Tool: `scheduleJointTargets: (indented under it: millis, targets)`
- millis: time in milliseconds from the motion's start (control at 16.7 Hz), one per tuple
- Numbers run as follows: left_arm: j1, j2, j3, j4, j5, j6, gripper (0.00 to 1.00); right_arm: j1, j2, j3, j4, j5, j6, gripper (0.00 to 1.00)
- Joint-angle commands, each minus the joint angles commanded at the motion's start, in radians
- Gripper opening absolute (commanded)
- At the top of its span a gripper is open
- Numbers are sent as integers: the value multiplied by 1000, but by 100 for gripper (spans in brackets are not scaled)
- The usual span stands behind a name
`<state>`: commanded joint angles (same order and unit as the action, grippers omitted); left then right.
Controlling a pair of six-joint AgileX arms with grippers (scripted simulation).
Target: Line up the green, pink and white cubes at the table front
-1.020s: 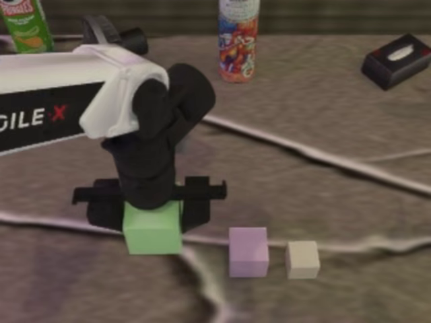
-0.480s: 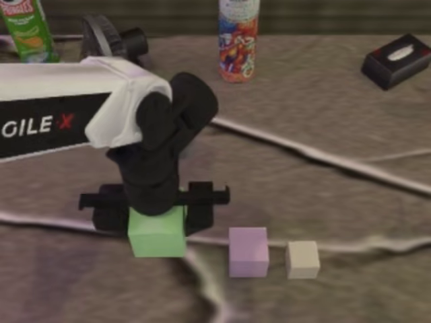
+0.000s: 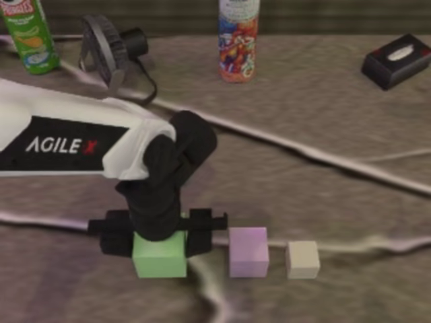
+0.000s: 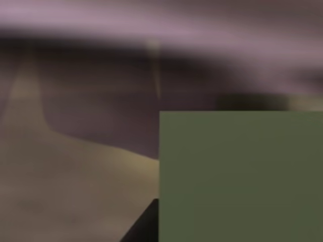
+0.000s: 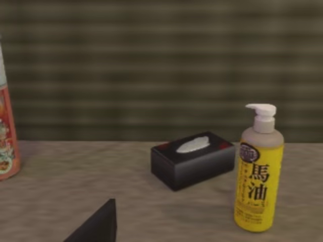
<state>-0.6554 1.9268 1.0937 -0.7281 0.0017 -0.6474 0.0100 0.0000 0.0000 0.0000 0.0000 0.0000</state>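
Top view: the left claw [image 3: 159, 235] stands over the green cube [image 3: 160, 256] at the bench [image 3: 350, 195] front, its two black fingers set against the cube's left and right faces, so it is holding the cube. Just to the right sits the pink cube [image 3: 248, 252], apart from the green one by a narrow gap, and beyond that the white cube [image 3: 302, 260], also a little apart. All three lie roughly along one line near the front edge. In the left wrist view the green cube [image 4: 241, 176] fills much of the picture, close against the camera.

The step in hand looks like the placing of the green cube, the last of the row to be set. Whether it rests fully on the cloth I cannot tell. The next move likely calls for spreading the fingers without nudging the cube, then lifting straight up so the right-hand finger does not brush the pink cube.

The right arm is out of the top view; its wrist view faces the far bench.
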Motion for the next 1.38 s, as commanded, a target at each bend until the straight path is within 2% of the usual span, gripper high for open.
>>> scheduleJointTargets:
  millis: [180,960,1380]
  targets:
    - [0,0,0,0,0,0,0,0,0,0,0,0,0,100]
    - [0,0,0,0,0,0,98,0,0,0,0,0,0,100]
    - [0,0,0,0,0,0,100,0,0,0,0,0,0,100]
